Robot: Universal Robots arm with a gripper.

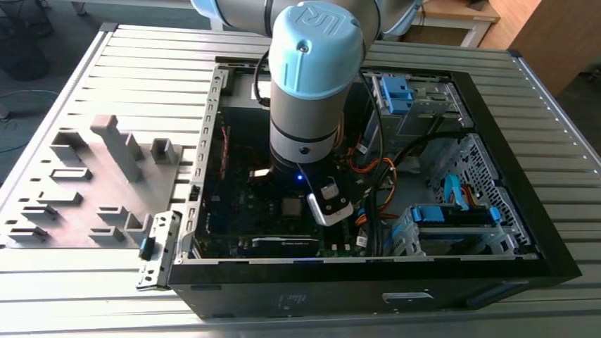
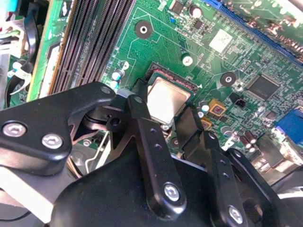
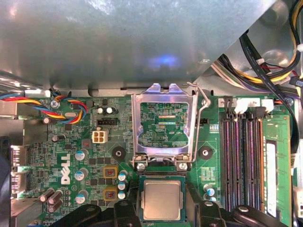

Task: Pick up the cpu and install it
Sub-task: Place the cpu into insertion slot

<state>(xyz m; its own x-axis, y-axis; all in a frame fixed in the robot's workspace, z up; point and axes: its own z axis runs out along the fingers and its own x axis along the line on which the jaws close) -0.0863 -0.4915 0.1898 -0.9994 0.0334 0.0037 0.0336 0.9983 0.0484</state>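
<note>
Inside the open computer case (image 1: 376,299), which lies on the slatted table (image 1: 141,63), I have the arm (image 1: 310,91) reaching straight down over the green motherboard (image 3: 208,177). The gripper (image 2: 163,111) is low over the socket (image 3: 140,198) with its two black fingers (image 2: 142,137) narrowly parted, one on each side of the cpu (image 3: 162,199). In the first wrist view a thin dark margin shows between each finger and the chip, but I read it as clamped, not just straddled.

The cpu is held flat just over the socket with its dull metal top facing up and its edges square to the frame. Being square, it has no long axis. The socket's metal load plate (image 3: 163,127) stands hinged open just beyond it, and the memory slots (image 3: 241,161) run parallel nearby.

White lettering (image 3: 65,169) is printed on the board beside some capacitors. A grey tray (image 1: 84,190) sits on the exterior view's left of the case.
</note>
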